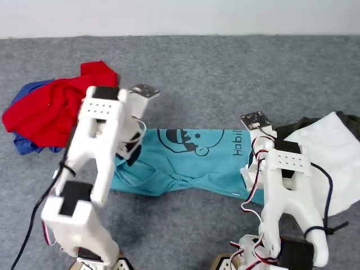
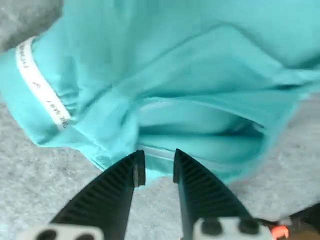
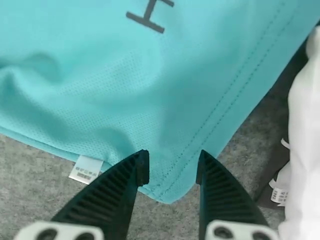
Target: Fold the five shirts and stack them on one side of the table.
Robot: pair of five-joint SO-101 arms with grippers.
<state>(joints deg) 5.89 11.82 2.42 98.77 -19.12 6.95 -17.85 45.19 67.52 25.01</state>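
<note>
On the grey carpeted table, the teal printed fabric shirt lies crosswise, collar at the spread left gripper, hem at the spread right gripper.

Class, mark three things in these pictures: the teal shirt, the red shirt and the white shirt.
teal shirt (image 1: 191, 166): high view, on the flat cloth at its middle.
red shirt (image 1: 48, 112): high view, on the middle of the crumpled heap.
white shirt (image 1: 332, 140): high view, on its smooth upper part.

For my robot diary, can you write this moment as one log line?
teal shirt spread mid-table | left gripper open at rumpled edge | right gripper open over hem corner | red shirt, white shirt aside
</note>
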